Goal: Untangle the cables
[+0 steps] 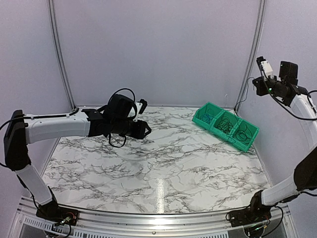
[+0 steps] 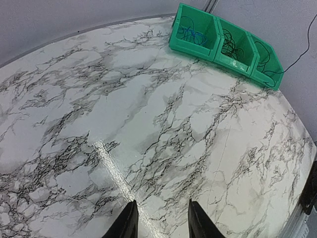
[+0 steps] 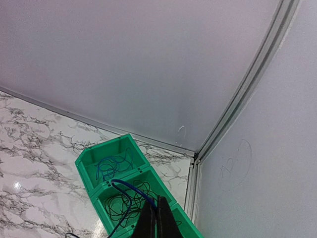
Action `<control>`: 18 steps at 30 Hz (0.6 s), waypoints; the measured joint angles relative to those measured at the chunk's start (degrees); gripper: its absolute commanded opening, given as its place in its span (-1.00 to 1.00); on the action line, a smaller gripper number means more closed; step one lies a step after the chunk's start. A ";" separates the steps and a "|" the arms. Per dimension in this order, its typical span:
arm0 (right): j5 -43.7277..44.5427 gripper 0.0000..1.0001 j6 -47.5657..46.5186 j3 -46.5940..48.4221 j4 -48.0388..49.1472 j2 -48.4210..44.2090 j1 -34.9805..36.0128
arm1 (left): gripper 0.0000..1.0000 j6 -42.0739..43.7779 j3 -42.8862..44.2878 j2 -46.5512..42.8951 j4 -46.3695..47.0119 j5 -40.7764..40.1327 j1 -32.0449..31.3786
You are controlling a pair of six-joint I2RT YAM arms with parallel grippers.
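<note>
— Where are the cables?
— In the bright green, three-compartment moulded plastic bin [image 1: 200, 117], which sits slantwise on the glossy white tabletop with black marble veining [image 1: 163, 163]. Fine blue loops [image 2: 190, 32] lie in one end compartment. A scribble of thin black wires [image 2: 230, 44] fills the middle one. Several thin black loops lie in the other end one.

— And the right gripper [image 3: 156, 210]?
— It hangs above the bin, near the corner of the matte pale walls. Its two dark, flat fingers are pressed together. A thin blue wire [image 3: 124, 184] arches up out of the bin and meets the tips, so it looks pinched there. A second strand of it droops back down over the middle compartment.

— The left gripper [image 2: 163, 213]?
— It is well apart from the bin, out over the bare marble. Its tapered black fingers stand apart, with only tabletop showing in the gap and nothing held.
</note>
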 measured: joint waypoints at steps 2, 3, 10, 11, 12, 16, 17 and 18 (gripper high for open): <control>-0.70 -1.00 0.31 0.00 0.00 -0.55 -2.60 | -0.28 0.50 0.02 0.07 -0.17 0.26 0.00; -0.96 -1.00 0.37 0.00 0.00 -0.83 -3.76 | -0.28 0.61 0.09 0.04 -0.09 0.42 0.00; -2.01 -1.00 0.48 0.00 0.07 -2.47 -10.23 | -0.28 0.94 0.13 0.04 0.04 1.33 0.00; -2.03 -1.00 0.44 0.00 0.09 -2.40 -10.84 | -0.28 0.94 0.13 0.04 0.07 1.38 0.00; -2.01 -1.00 0.33 -0.02 0.11 -2.27 -11.28 | -0.28 0.94 0.13 0.04 0.07 1.44 0.00; -1.81 -1.00 -0.11 -1.42 1.73 -1.29 -11.80 | -0.28 0.92 0.13 0.04 0.07 1.79 0.00; -1.64 -1.00 -0.26 -2.25 2.43 -0.83 -11.80 | -0.28 0.92 0.13 0.04 0.07 1.81 0.00; -1.33 -1.00 -0.42 -3.10 2.95 -0.15 -11.80 | -0.28 0.92 0.13 0.04 0.07 1.84 0.00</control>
